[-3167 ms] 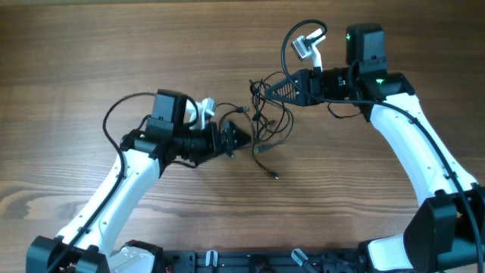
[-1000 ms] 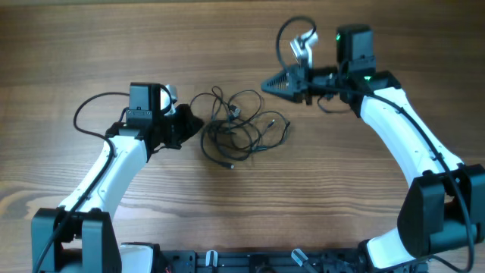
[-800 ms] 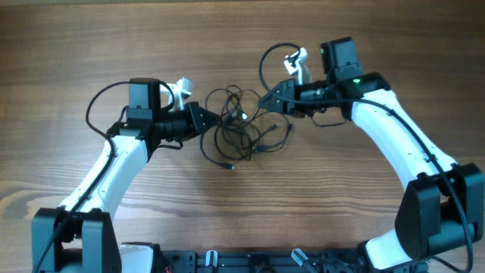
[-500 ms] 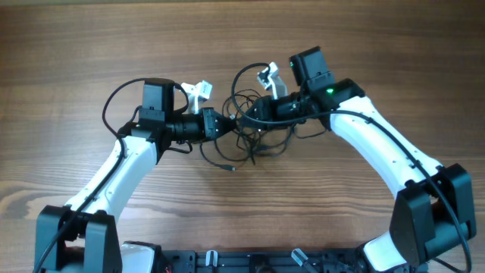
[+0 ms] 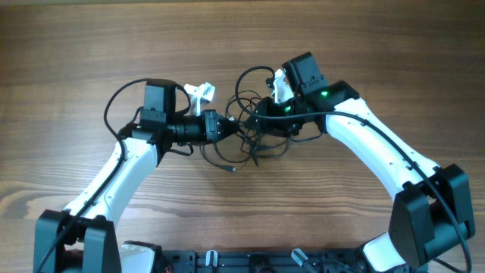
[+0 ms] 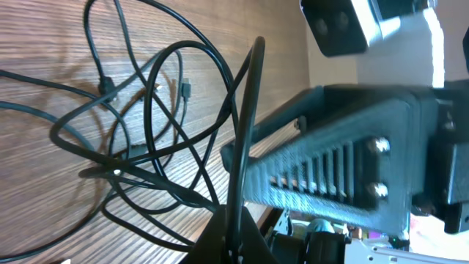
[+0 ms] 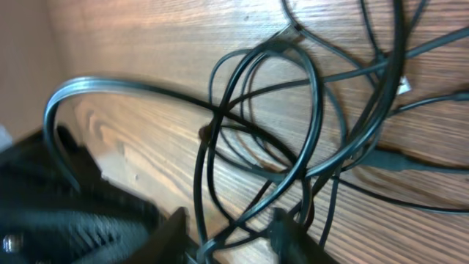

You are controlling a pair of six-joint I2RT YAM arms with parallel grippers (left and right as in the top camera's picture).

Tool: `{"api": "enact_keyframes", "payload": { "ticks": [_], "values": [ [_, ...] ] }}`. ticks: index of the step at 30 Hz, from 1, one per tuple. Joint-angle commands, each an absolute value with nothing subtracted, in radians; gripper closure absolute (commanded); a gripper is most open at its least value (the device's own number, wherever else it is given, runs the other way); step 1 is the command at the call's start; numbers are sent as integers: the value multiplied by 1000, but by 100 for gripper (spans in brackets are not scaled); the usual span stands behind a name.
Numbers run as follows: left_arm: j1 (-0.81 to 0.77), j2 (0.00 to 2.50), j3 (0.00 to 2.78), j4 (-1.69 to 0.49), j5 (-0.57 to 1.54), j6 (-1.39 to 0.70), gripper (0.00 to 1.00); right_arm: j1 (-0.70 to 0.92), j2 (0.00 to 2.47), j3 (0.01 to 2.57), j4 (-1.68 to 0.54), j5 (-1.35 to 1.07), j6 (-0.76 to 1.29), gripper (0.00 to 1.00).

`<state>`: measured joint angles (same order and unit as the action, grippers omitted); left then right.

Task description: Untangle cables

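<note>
From here I see the tangle of thin black cables lying near the middle of the brown wood-grain table, right between my two arms. The left gripper is pressed fully together, and its wrist camera shows one dark strand pinched at the tips; that strand rises away from the fingers and arches over the rest of the bundle. The right gripper has reached in from the opposite side. Its two dark fingers stand spread apart, and several loops of cord pass through the gap between them; I cannot tell whether either finger is actually touching a strand. From overhead, the two tools are close to each other at the middle of the bundle, and the loose loops fan out below and to the right of them. One strand trails down toward the near edge of the table and ends in a tiny plug lying flat on the wood. Two more small plug ends lie among the crossed loops in the left wrist view.
</note>
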<state>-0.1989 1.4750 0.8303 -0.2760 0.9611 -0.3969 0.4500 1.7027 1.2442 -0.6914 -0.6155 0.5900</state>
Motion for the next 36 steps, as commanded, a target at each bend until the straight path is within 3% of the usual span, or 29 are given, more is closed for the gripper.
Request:
{"api": "enact_keyframes", "payload": {
  "ticks": [1,4,10,14,19,23,27,36],
  "values": [
    [-219,1456,832,-269,989,-373,96,453,1711,1250,-682,-556,634,68],
    [-219,1456,832,-258,1015,-374,96,454,1711,1250,-682,-546,640,70],
    [-218,1456,832,-258,1020,-372,96,464,1711,1250,-694,-513,647,95],
    [-202,1456,832,-315,873,-365,96,455,1711,1250,-764,-329,597,96],
    [-81,1456,832,-499,562,-365,96,353,1711,1250,-945,180,602,96],
    [38,1449,832,-508,643,-361,96,247,1711,1250,-957,224,549,96],
    [138,1383,832,-432,908,-344,96,182,1708,1293,-974,241,472,96],
    [460,1151,832,-408,916,-447,96,42,1546,1559,-1088,285,409,96]
  ]
}}
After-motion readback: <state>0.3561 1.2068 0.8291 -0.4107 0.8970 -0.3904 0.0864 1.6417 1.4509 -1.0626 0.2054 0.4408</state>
